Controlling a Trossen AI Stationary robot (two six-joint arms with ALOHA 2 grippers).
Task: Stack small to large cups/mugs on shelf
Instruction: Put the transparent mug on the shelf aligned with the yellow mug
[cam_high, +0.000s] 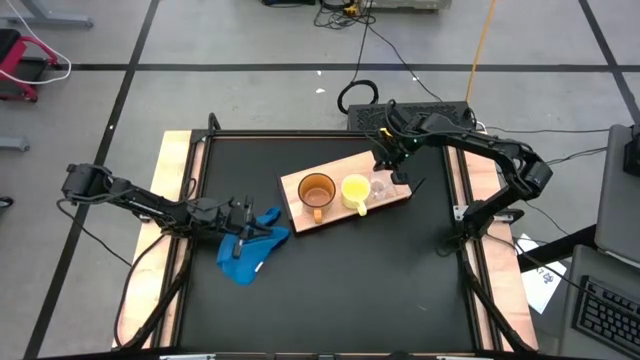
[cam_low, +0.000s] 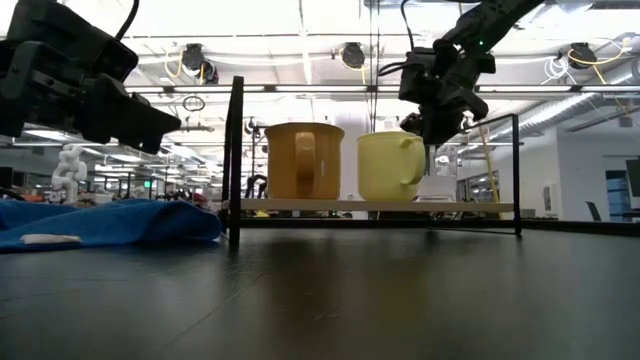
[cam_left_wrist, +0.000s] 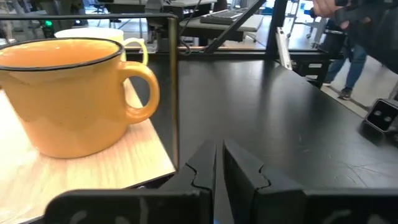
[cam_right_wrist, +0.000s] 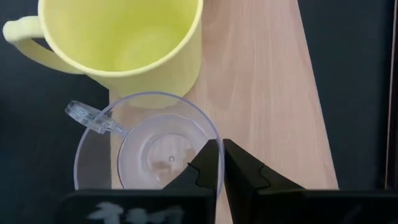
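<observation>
The light-wood shelf board (cam_high: 300, 215) is held a little above the black table by its black frame. On it stand, in a row, the orange-brown mug (cam_high: 316, 190), the yellow mug (cam_high: 355, 190) and the small clear plastic cup (cam_high: 381, 187), each on its base. My right gripper (cam_right_wrist: 219, 163) hangs over the clear cup (cam_right_wrist: 146, 155), pointing down, shut on its rim. My left gripper (cam_left_wrist: 217, 163) is shut and empty, over the blue cloth (cam_high: 250, 245) left of the board, facing the orange-brown mug (cam_left_wrist: 68, 93). My right gripper pinches the clear cup's rim (cam_right_wrist: 212, 134) on the side away from its handle, one finger inside the cup and one outside. The fingers come from above, pointing down. The cup stands upright with its base on the board (cam_low: 437, 190).
Thin black upright rods (cam_low: 235, 160) (cam_low: 516, 175) stand by the board's ends. The blue cloth (cam_low: 100, 222) lies bunched on the table's left. Cables and a black box (cam_high: 410, 110) lie beyond the far edge. Bare black tabletop lies toward the near edge.
</observation>
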